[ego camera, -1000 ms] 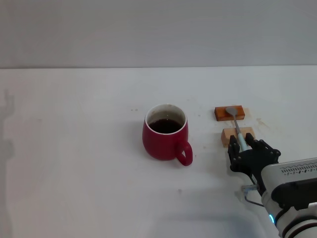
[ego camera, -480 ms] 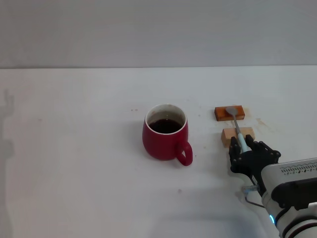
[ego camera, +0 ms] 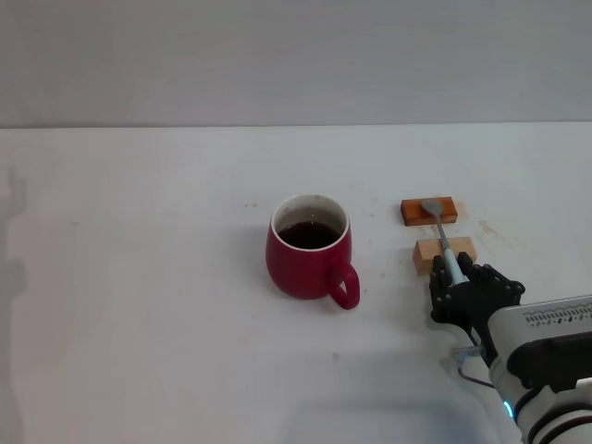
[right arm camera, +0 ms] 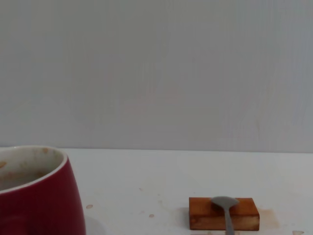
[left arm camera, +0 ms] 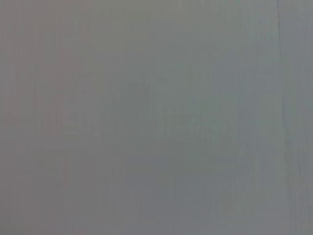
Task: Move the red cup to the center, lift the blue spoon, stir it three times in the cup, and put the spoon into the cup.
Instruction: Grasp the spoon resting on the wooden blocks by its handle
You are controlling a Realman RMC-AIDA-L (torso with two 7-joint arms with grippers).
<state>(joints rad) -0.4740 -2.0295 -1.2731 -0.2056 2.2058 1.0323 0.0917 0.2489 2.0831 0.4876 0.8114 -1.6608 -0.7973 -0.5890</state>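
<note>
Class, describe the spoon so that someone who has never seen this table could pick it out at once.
On the white table, look to the robot's right of the red cup, where two small wooden blocks lie. The blue spoon bridges them: grey bowl on the far darker block, pale blue handle at the right gripper. It is the only slim metal thing there.

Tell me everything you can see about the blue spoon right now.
The blue spoon is slim, with a grey metal bowl and neck and a pale blue handle. It lies across two small wooden blocks: bowl on the darker block, neck over the lighter block. The right gripper is at its handle end, right of the red cup.
</note>
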